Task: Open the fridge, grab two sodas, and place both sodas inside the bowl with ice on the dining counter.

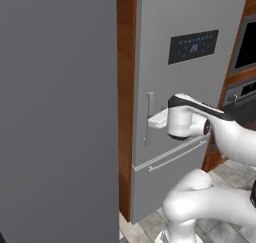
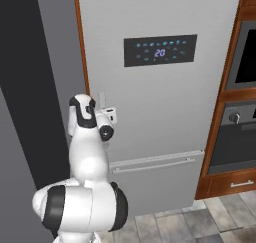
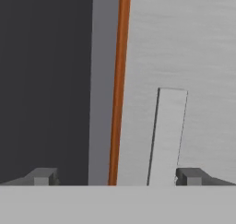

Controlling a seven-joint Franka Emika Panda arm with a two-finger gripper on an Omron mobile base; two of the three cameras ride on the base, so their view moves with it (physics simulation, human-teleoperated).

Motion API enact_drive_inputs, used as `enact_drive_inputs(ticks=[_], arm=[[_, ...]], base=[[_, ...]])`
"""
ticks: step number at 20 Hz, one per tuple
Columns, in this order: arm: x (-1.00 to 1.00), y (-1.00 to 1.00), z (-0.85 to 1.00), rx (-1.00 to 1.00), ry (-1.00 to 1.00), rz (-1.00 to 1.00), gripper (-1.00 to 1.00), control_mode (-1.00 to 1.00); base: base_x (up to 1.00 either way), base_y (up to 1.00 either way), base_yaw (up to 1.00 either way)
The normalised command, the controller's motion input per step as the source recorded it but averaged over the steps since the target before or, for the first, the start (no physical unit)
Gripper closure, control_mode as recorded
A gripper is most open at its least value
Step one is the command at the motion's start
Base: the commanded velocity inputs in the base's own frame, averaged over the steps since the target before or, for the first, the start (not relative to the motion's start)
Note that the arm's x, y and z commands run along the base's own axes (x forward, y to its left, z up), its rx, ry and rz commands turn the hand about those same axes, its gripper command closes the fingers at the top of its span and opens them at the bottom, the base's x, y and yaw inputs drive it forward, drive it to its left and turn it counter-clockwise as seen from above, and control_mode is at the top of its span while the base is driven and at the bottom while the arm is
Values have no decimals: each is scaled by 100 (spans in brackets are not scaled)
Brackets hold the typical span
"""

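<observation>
We see the fridge (image 1: 190,87) straight ahead of us, its grey door shut, the black panel (image 2: 160,50) lit with blue figures high on the door. A vertical handle (image 1: 148,118) runs down near the door's left edge, and below it the drawer's bar handle (image 2: 152,165) lies across the bottom section. In the hand view the handle (image 3: 167,135) stands upright close in front, nearer the right fingertip than the left. Our gripper (image 3: 115,177) is at the handle with its jaws spread wide, grasping nothing; whether a finger touches the handle we cannot tell. A brown wooden strip (image 1: 126,97) borders the fridge on the left, with a grey wall (image 1: 57,112) beyond it. To the right, an oven (image 2: 240,132) sits in brown cabinets. The floor (image 2: 215,222) is grey tile.
</observation>
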Motion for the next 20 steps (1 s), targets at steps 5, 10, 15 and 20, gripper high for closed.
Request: enact_drive_inputs(ticks=[5, 10, 15, 20], arm=[[36, 2, -1, 0, 0, 0, -100, -100], [25, 0, -4, 0, 0, 0, -100, -100], [14, -2, -2, 1, -4, 0, -100, -100], [3, -16, 2, 2, -8, 0, -100, -100]], base=[[0, 0, 0], [0, 0, 0], [0, 0, 0], [0, 0, 0]])
